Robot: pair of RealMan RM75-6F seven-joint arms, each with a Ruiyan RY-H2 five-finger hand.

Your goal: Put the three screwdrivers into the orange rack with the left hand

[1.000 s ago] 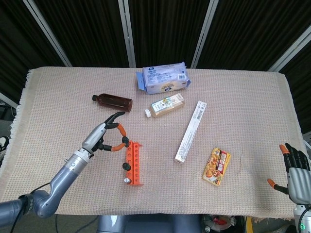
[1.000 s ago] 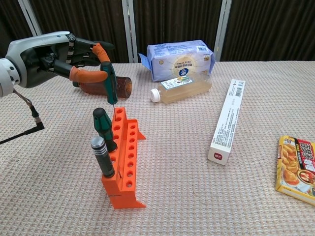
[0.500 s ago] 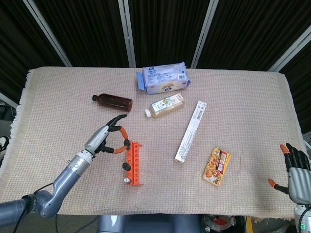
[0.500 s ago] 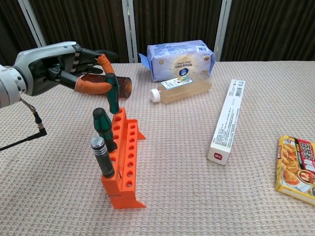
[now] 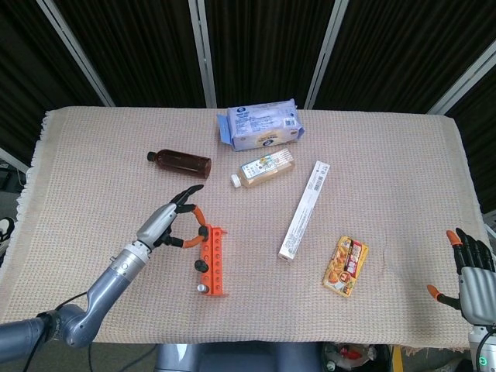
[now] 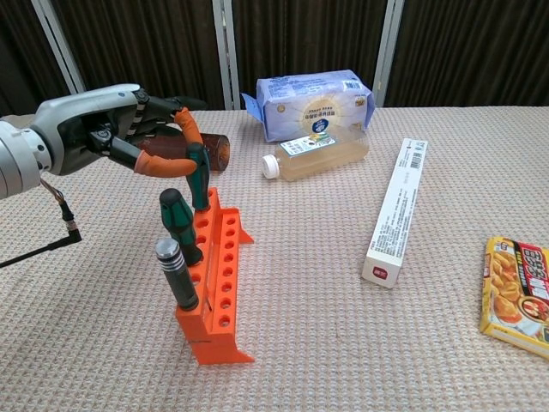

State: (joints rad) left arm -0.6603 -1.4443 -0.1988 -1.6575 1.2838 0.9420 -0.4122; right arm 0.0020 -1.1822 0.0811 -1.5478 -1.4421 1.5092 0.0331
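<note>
The orange rack stands left of centre on the table, also seen from above as the orange rack. Two screwdrivers stand in its near holes: a black and silver one in front and a green-handled one behind it. A third green-handled screwdriver is upright at the rack's far end with its shaft down in the rack. My left hand pinches its handle between orange-tipped fingers. My right hand rests off the table's near right corner, fingers spread, holding nothing.
A brown bottle lies behind the left hand. Further back are a blue packet and a clear bottle on its side. A long white box and a yellow snack pack lie to the right of the rack.
My left hand has lowered the third screwdriver from above the rack's far end down into it. The right hand has not moved.
</note>
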